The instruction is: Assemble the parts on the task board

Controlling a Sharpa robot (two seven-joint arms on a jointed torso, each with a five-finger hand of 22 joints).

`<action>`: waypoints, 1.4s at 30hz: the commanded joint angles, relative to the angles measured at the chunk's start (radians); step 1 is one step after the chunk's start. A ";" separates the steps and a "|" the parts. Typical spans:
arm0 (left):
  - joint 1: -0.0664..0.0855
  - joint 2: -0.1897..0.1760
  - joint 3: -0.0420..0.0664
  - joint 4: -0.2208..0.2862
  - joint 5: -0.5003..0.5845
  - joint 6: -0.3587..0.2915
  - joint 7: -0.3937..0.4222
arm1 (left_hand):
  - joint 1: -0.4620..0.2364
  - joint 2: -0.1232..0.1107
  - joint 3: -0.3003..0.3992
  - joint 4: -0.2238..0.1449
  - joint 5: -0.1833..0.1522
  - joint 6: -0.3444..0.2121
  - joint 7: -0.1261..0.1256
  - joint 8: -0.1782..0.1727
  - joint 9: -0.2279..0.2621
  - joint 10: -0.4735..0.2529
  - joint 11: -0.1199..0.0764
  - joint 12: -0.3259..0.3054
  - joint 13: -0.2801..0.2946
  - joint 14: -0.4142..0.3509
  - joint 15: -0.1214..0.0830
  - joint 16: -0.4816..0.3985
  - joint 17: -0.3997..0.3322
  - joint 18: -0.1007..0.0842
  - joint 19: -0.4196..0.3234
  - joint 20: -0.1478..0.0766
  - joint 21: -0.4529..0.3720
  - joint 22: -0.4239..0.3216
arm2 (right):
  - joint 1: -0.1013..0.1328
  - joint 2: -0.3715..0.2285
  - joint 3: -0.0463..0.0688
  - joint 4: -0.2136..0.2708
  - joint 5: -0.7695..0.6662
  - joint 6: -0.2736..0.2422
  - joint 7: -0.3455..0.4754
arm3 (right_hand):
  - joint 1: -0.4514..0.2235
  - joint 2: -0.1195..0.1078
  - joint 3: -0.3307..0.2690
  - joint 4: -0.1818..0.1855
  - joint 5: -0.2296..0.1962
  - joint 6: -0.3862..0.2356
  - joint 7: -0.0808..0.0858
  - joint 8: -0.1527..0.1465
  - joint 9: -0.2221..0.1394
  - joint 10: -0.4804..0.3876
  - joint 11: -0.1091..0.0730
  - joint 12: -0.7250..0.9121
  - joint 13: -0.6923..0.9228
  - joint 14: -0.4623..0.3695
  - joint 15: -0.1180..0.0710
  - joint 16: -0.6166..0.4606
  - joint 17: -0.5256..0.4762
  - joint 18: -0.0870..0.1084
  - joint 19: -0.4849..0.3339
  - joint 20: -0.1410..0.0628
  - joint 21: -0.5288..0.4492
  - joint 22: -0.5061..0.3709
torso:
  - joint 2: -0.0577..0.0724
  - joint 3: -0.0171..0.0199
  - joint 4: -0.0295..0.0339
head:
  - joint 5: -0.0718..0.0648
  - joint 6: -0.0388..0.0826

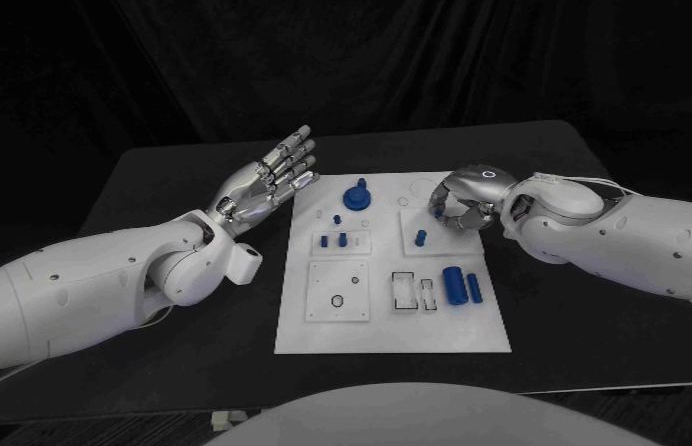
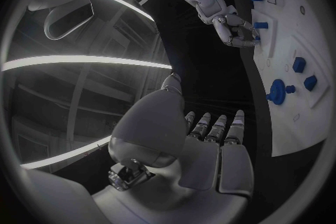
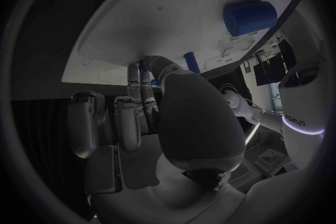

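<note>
From the head camera I see the white board [image 1: 389,311] lying in the middle of the black bench [image 1: 173,346], with the blue parts spread over its far half and right side. My left hand [image 1: 271,184] sits off the board's far-left corner, at about ten o'clock from the board's centre, palm sideways and fingers straight and spread, holding nothing. My right hand [image 1: 464,201] is over the board's far-right corner, at about one o'clock, with its fingers curled down toward the plate; I cannot tell from here whether they grip anything. A round blue knob [image 1: 356,198] stands near the far edge at twelve o'clock, a small blue peg [image 1: 420,235] stands just beside the right hand, and two blue cylinders [image 1: 462,285] lie side by side at about three o'clock. In the left wrist camera my left hand's fingers [image 2: 213,126] point away, flat and apart, with the board [image 2: 294,129] beyond them and the right hand [image 2: 234,31] bent over the board's edge next to a blue peg [image 2: 260,26]. In the right wrist camera my right hand's fingers [image 3: 140,87] reach down to the board [image 3: 126,39] close to a slim blue peg [image 3: 191,61]; contact is hidden, and the two cylinders [image 3: 248,5] lie further off.
</note>
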 commanded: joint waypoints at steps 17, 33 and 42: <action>-0.004 0.002 0.001 -0.009 0.008 0.025 0.109 | 0.014 0.007 -0.002 -0.005 0.008 0.001 0.010 0.004 0.002 -0.001 0.008 0.005 0.001 -0.002 0.003 -0.001 0.000 -0.004 0.001 0.001 0.004 -0.002 | 0.000 -0.041 -0.001 0.047 0.015 -0.057 -0.008 | -0.011 0.014 -0.002 -0.007 -0.025 -0.005 0.005 0.016 0.015 0.004 -0.010 0.020 0.010 0.092 -0.008 -0.006 0.237 0.016 0.035 -0.010 -0.005 0.220 | 0.000 -0.0003 -0.0003 | 0.004 0.000; -0.007 0.003 0.001 -0.017 0.008 0.032 0.103 | 0.018 0.010 -0.001 -0.005 0.008 0.001 0.011 0.004 0.002 -0.001 0.009 0.005 0.001 -0.003 0.002 -0.001 0.000 -0.006 0.001 0.002 0.004 -0.004 | 0.050 -0.059 -0.001 0.094 0.041 -0.046 -0.022 | -0.011 0.016 -0.001 -0.008 -0.029 -0.004 0.004 0.020 0.019 0.006 -0.011 0.024 0.013 0.091 -0.009 -0.008 0.234 0.016 0.034 -0.011 -0.005 0.220 | 0.000 -0.0001 -0.0003 | 0.006 0.000; -0.010 0.007 0.001 -0.027 0.008 0.022 0.110 | -0.003 0.018 -0.023 0.001 -0.012 0.003 0.011 0.005 0.002 -0.001 0.003 0.007 0.001 -0.006 -0.032 -0.004 -0.002 -0.007 -0.003 -0.004 0.001 -0.016 | 0.095 -0.063 -0.001 0.183 0.044 -0.032 -0.028 | -0.012 0.017 -0.001 -0.009 -0.033 -0.005 0.006 0.021 0.021 0.008 -0.011 0.028 0.015 0.091 -0.009 -0.008 0.234 0.016 0.034 -0.011 -0.006 0.220 | 0.000 -0.0004 0.0005 | 0.014 0.000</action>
